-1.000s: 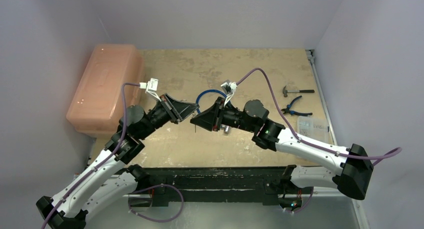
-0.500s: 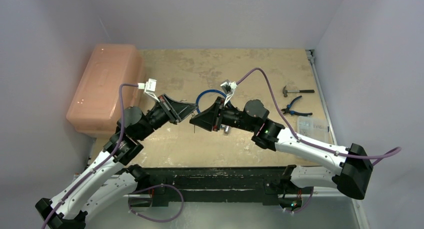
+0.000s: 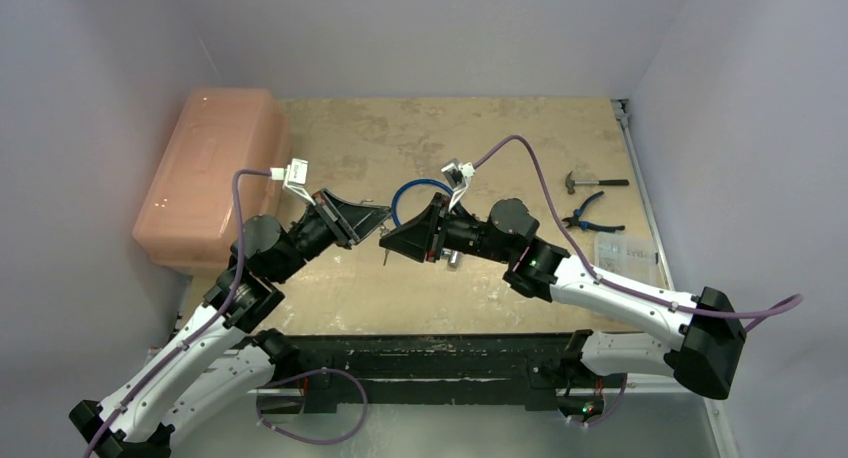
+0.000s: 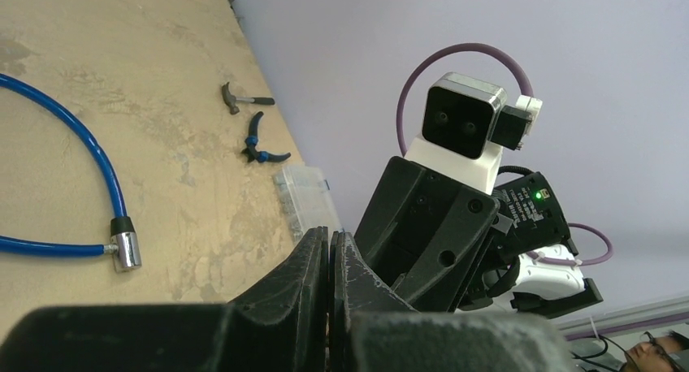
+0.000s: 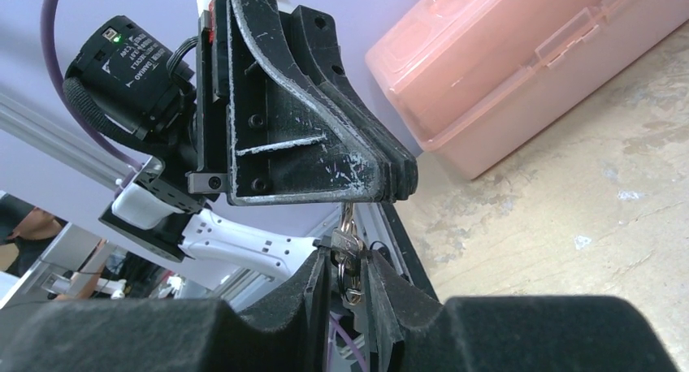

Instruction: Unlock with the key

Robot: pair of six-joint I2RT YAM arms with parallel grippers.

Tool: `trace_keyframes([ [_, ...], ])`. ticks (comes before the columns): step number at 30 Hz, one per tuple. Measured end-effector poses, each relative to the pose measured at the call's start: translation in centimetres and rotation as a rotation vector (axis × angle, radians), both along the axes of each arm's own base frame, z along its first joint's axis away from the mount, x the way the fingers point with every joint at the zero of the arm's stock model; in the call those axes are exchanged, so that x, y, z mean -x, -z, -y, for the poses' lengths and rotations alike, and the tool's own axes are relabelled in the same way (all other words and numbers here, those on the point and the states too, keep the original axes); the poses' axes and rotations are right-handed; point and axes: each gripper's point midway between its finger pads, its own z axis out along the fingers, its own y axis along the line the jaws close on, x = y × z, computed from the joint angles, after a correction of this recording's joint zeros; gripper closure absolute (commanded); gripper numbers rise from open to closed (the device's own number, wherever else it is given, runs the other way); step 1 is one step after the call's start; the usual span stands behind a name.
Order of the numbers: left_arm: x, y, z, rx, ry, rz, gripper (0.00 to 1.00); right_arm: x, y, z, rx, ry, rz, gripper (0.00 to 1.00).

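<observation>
The top view looks down from 6 o'clock; the wrist views face each other closely; top and left-wrist views share the cable lock (image 4: 127,250).

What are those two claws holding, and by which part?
The left gripper pinches the top of a small key bunch, which hangs between the right gripper's fingers; whether those grip it is unclear.

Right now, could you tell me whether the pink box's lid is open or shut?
Shut: the lid sits down on the pink box all along the seam, with its front latch lying flat.
</observation>
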Motion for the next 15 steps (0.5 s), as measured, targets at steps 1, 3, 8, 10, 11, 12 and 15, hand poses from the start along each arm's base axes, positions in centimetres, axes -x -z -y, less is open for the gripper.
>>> trace_keyframes([
  [1, -0.02, 0.03, -0.02, -0.001, -0.002, -0.001, 1.0, 0.0, 0.0, 0.0, 0.0, 0.0, -0.001, 0.8],
  [3, -0.04, 0.06, -0.05, -0.002, -0.003, -0.002, 1.0, 0.06, 0.0, 0.0, -0.001, -0.005, -0.005, 0.84],
  [8, -0.01, 0.05, -0.08, -0.003, -0.004, -0.001, 1.0, 0.15, 0.1, -0.12, -0.002, -0.014, -0.016, 1.0],
  [10, -0.01, 0.03, -0.08, -0.002, -0.004, 0.0, 1.0, 0.12, 0.1, -0.11, -0.003, -0.014, -0.018, 1.0],
  [11, 0.0, 0.02, -0.08, -0.002, -0.004, 0.0, 1.0, 0.1, 0.09, -0.1, -0.004, -0.013, -0.02, 1.0],
  [12, 0.0, 0.01, -0.09, -0.001, -0.004, 0.0, 0.96, 0.1, 0.09, -0.1, -0.004, -0.013, -0.021, 1.0],
  [15, -0.02, 0.06, -0.07, -0.003, -0.004, 0.0, 0.73, 0.1, 0.11, -0.1, -0.003, -0.013, -0.021, 1.0],
])
